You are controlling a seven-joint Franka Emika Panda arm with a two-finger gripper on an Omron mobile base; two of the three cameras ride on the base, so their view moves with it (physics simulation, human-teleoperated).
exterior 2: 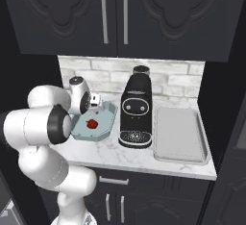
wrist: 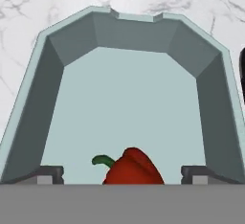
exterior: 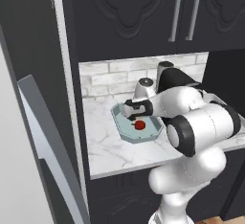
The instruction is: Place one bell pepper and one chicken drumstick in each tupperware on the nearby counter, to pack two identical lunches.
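A red bell pepper lies on the floor of the pale teal octagonal tupperware on the marble counter. My gripper hangs just above that tupperware, open. In the hand view its fingertips stand well apart on either side of the pepper, clear of it. A light grey rectangular tupperware sits at the counter's right end. The chicken drumstick is out of view.
A black coffee machine stands between the two containers, close to the teal one's right side. Dark wall cabinets hang above. A tall dark panel and a grey door edge bound the counter on the left.
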